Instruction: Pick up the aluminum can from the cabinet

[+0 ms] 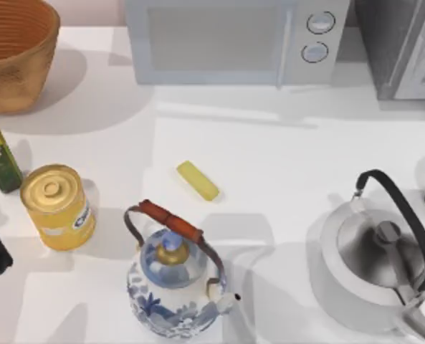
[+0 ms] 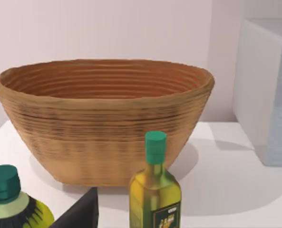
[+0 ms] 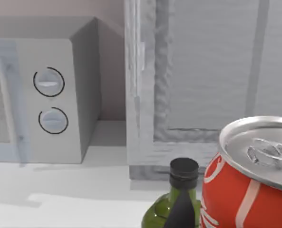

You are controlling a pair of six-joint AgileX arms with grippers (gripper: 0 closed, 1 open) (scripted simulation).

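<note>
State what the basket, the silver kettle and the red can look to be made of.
Basket: woven wicker or cane, matte, ribbed in coils. Silver kettle: polished metal with soft reflections, probably steel. Red can: likely aluminium, with a bare shiny lid and painted side.

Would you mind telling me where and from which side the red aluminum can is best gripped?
Grip the red aluminum can across its round side wall, below the rim, coming in level from the side. It stands upright, and its silver top carries a pull tab, so the wall likely offers the surest hold. Mind the green bottle beside it.
</note>
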